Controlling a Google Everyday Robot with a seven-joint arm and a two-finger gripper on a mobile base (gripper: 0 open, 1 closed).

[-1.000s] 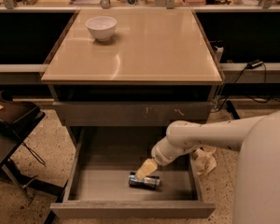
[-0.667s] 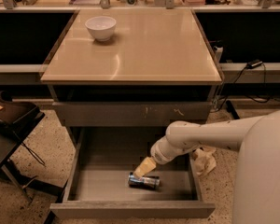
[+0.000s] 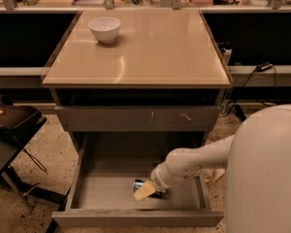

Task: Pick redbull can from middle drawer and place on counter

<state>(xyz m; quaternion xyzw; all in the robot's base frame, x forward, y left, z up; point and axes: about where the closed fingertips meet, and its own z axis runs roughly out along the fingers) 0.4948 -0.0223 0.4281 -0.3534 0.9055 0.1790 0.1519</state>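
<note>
The middle drawer [image 3: 104, 191] is pulled open below the cabinet, showing its grey floor. The redbull can [image 3: 137, 184] lies on its side on that floor, right of centre. Only its silver left end shows. My gripper [image 3: 146, 190] is down inside the drawer, right on the can and covering most of it. My white arm reaches in from the lower right. The counter [image 3: 150, 52] is the glossy beige top of the cabinet above.
A white bowl [image 3: 105, 29] stands on the counter's far left corner. The scratched upper drawer front [image 3: 136, 118] is closed above the open drawer. A dark chair [image 3: 9, 130] stands at the left. My white body [image 3: 266, 178] fills the lower right.
My gripper has dropped lower and a little to the left, from just above the can down onto it. The can has stayed in place.
</note>
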